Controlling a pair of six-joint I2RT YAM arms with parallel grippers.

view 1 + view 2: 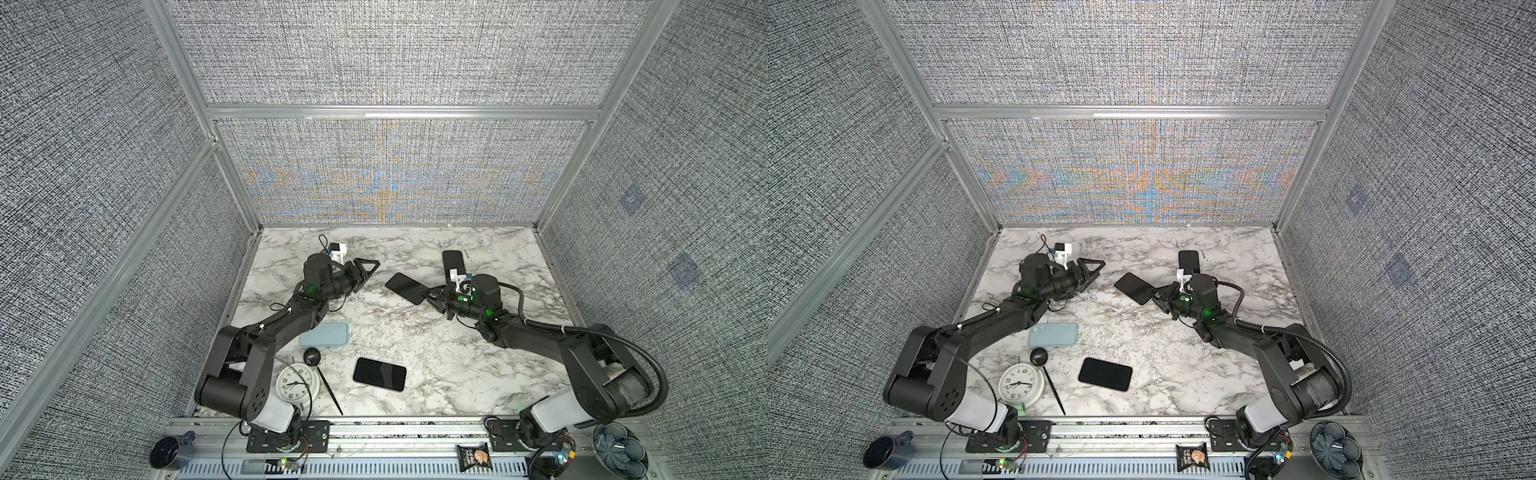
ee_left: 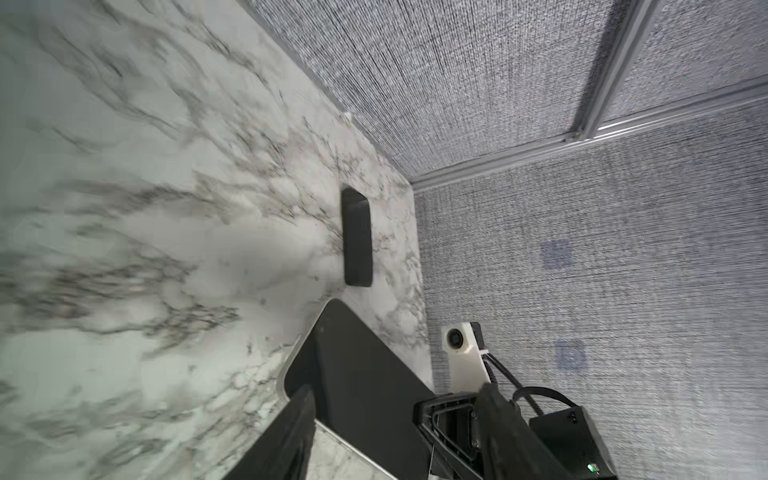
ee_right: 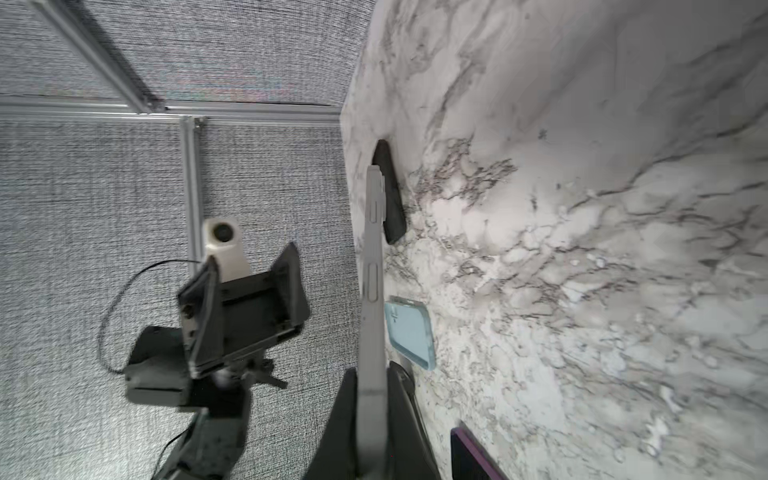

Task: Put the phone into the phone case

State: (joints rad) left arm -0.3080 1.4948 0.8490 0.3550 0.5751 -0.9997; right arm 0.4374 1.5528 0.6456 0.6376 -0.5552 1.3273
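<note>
- The right pincer (image 1: pixel 430 297) is closed on 1 short end of the silver-edged phone (image 1: pixel 405 288). In the right wrist view its 2 fingers (image 3: pixel 340 419) press on both flat faces of this phone (image 3: pixel 372 270).
- The silver-edged phone is in the air above the middle of the marble table (image 1: pixel 415 345), with its dark screen up. Its free end points toward the left arm.
- The left pincer (image 1: pixel 368 274) is open and holds nothing. It is near the free end of the phone, and both top views show a small gap between them.
- In the left wrist view, the phone (image 2: pixel 361 374) appears between the 2 spread fingers (image 2: pixel 291 432).
- The black phone case (image 1: pixel 451 262) lies flat on the table near the back wall, just behind the right wrist.
- A light blue phone case (image 1: pixel 325 335) lies beside the left forearm, well apart from the held phone.
- A second phone (image 1: pixel 379 374), screen up, lies near the front edge, to the right of a white clock (image 1: pixel 298 384).
</note>
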